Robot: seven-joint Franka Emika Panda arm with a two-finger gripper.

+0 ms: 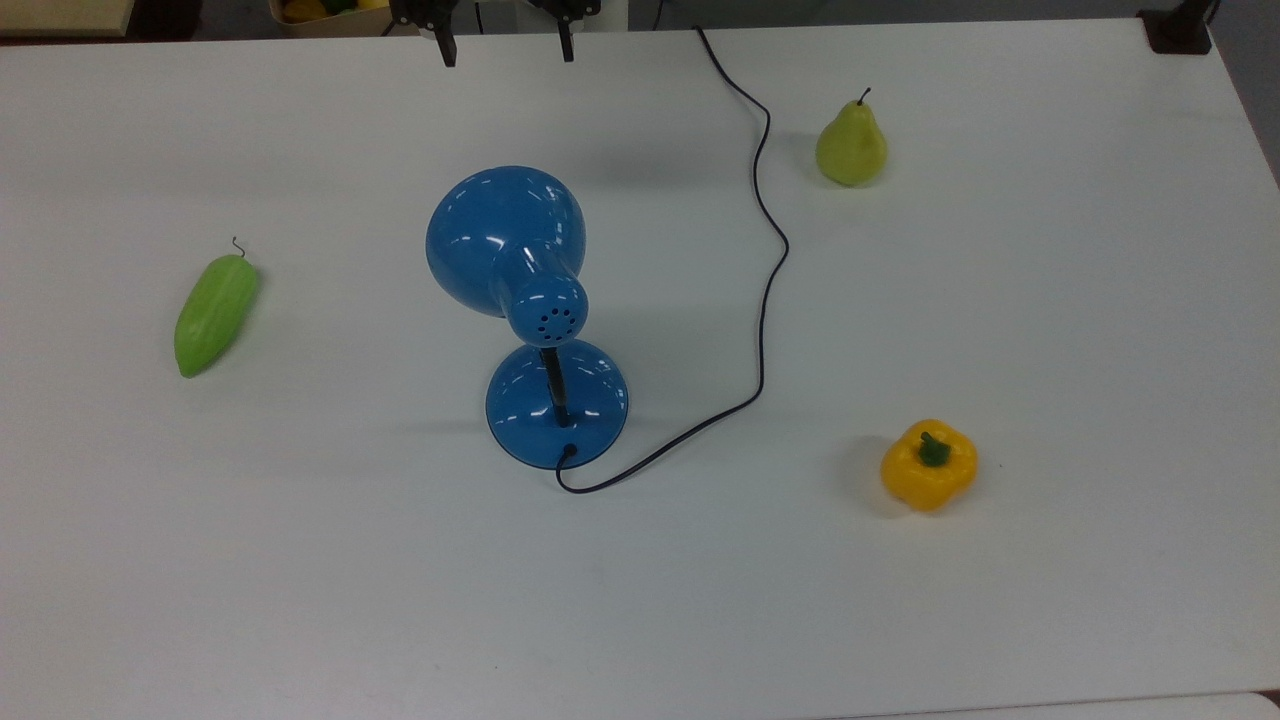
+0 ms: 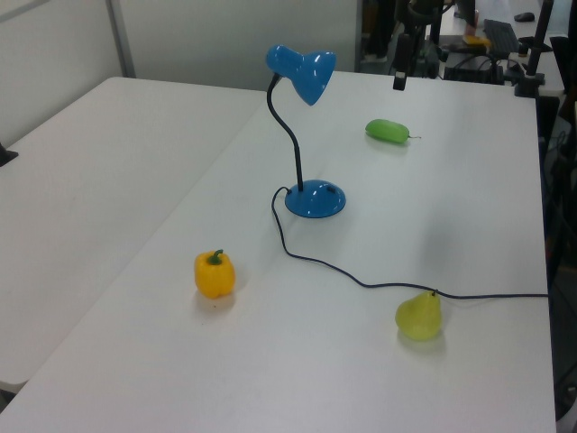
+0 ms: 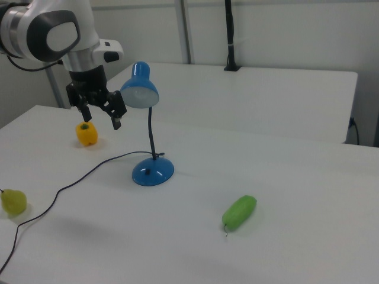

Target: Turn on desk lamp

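Your gripper (image 3: 101,116) hangs in the air with its 2 fingers spread wide apart and nothing between them; in the top view the 2 fingertips sit at the far edge of the table (image 1: 300,580), well apart from the work. The desk lamp (image 1: 520,280) stands upright near the middle of the table, its round base (image 3: 153,170) flat on the surface, its curved neck rising to a shade that tips downward. Its cord (image 1: 765,270) leaves the base and snakes away across the table toward the far edge in the top view. The shade's mouth looks pale in the right view, but I cannot tell whether the bulb is lit, so I judge the task not yet done and the approach as the step in hand. No contact has been made. A small dark spot shows on top of the base in the left view (possibly the switch, though I cannot confirm it). Your next move, as I judge it, calls for bringing the gripper down over the base and pressing there with a fingertip, keeping off the neck and the shade so the lamp does not tip. The pear (image 1: 851,145), the yellow pepper (image 1: 929,465) and the green gourd (image 1: 215,312) all lie well apart from the lamp.
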